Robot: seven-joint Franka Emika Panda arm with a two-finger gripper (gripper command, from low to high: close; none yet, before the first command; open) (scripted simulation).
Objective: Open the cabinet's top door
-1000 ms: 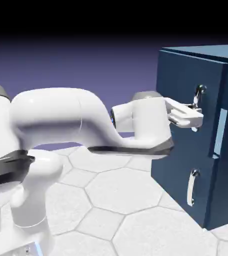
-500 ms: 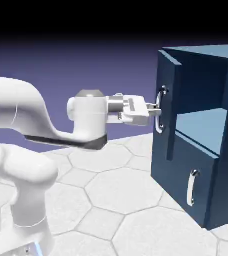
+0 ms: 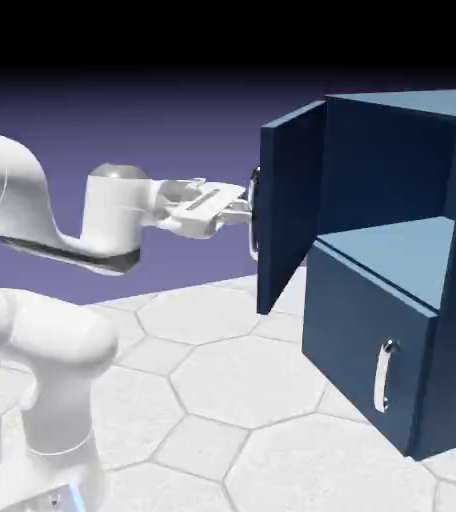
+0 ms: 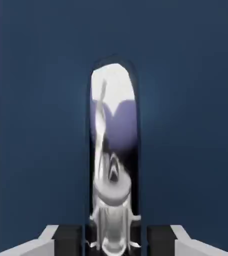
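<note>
The navy-blue cabinet [image 3: 412,180] stands at the exterior view's right. Its top door [image 3: 292,200] is swung well outward to the left, so the upper compartment shows behind it. My gripper [image 3: 242,208] reaches level from the left and is shut on the door's vertical silver handle [image 3: 253,215]. In the hand view the door's blue panel [image 4: 41,125] fills the picture. The shiny curved handle [image 4: 113,150] runs up the middle, held in my gripper [image 4: 113,242] between the fingertips [image 4: 68,239] at the bottom edge.
The shorter lower panel [image 3: 357,340] is closed, its silver handle [image 3: 384,375] untouched. The arm's white elbow and base [image 3: 42,360] fill the left of the exterior view, above the hexagon-patterned floor [image 3: 232,400].
The arm has drawn back to the left with the handle in its grip. The top door went from closed to partly open to widely swung open.
</note>
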